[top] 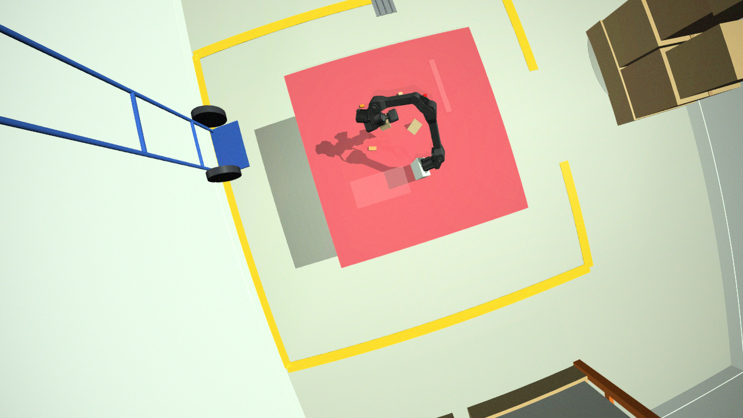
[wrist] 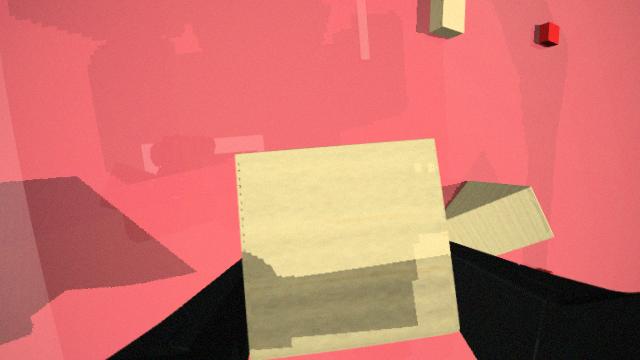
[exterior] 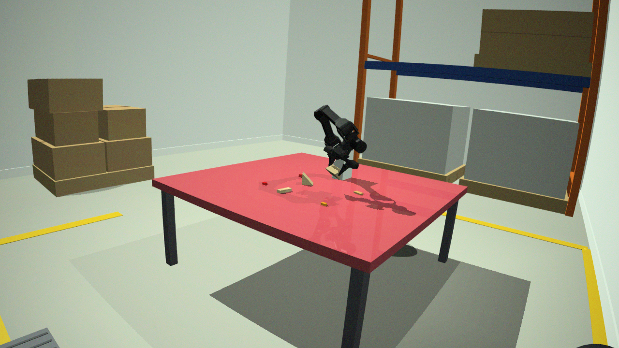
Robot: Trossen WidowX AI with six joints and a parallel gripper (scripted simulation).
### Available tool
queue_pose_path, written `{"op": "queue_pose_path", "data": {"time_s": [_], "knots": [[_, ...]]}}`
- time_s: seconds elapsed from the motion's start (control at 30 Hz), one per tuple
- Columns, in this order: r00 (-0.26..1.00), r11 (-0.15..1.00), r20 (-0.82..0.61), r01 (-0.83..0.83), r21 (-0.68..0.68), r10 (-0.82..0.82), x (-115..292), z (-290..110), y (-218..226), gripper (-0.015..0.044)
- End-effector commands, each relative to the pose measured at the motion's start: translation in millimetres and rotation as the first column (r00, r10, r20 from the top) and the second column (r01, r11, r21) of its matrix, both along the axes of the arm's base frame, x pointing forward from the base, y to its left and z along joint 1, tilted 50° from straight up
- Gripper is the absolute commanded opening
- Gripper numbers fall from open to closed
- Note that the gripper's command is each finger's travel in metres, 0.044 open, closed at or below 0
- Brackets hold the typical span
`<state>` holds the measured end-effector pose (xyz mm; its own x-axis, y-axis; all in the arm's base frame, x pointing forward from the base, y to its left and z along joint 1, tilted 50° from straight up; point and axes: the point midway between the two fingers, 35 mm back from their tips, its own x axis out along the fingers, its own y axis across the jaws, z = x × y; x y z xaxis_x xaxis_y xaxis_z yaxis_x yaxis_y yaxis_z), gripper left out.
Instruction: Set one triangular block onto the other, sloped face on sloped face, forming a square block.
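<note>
My gripper [top: 382, 121] [exterior: 338, 166] is shut on one tan triangular block [top: 386, 126] [exterior: 332, 169] [wrist: 340, 215] and holds it a little above the red table [top: 415, 218] [exterior: 259, 207]. In the wrist view its wide flat face fills the middle, between the black fingers. The other triangular block [top: 414, 126] [exterior: 307, 179] [wrist: 500, 220] rests on the table with its sloped face up. It sits just right of the held block in the wrist view and apart from it.
A flat tan block [exterior: 284, 190] [wrist: 448, 17], small red cubes [exterior: 264, 183] [wrist: 548, 34] and small orange pieces [exterior: 323, 203] [top: 371, 148] lie scattered on the table. The arm's grey base [top: 418, 169] stands near the table's middle. Cardboard boxes [exterior: 86, 134] and shelving [exterior: 476, 73] stand around the room.
</note>
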<state>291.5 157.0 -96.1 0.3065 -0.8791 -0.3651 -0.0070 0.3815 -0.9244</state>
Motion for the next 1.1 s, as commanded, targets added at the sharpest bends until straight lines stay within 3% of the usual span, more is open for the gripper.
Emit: {"op": "queue_pose_path", "data": {"time_s": [0.0,0.33,0.67,0.83,1.07], "knots": [[0.991,0.998,0.124,0.036,0.044,-0.041,-1.1,0.7,-0.9,0.0000],[0.898,0.977,0.404,0.107,0.185,-0.175,-1.7,1.3,-1.4,0.0000],[0.714,0.931,0.619,0.130,0.342,-0.327,-2.3,2.1,-1.8,0.0000],[0.612,0.904,0.686,0.123,0.410,-0.395,-2.6,2.4,-2.0,0.0000],[0.607,0.902,0.688,0.123,0.413,-0.398,-3.7,5.4,-2.6,0.0000]]}}
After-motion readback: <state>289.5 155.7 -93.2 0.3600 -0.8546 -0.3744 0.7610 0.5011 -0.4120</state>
